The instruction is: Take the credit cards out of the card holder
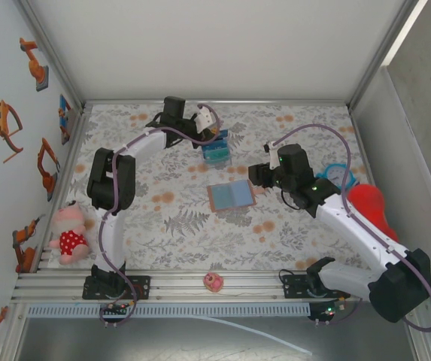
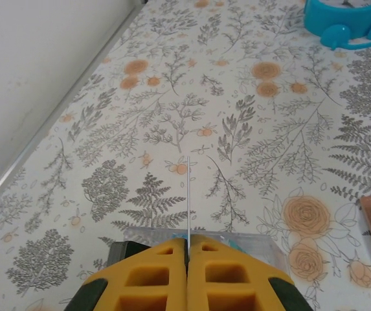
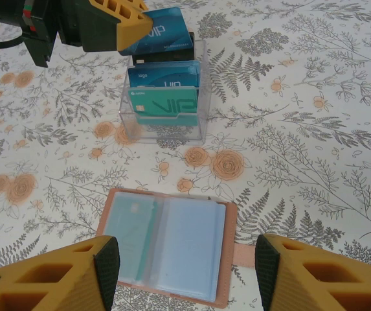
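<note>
Currently: your left gripper pinches thin blue credit card, for stowing; right gripper, open, poised over tan leather card holder, six o'clock from card.

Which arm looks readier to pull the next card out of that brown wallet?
Right, probably: the right pincer hangs open close to the open card holder, while the left pincer is shut on a blue card over the clear box.
</note>
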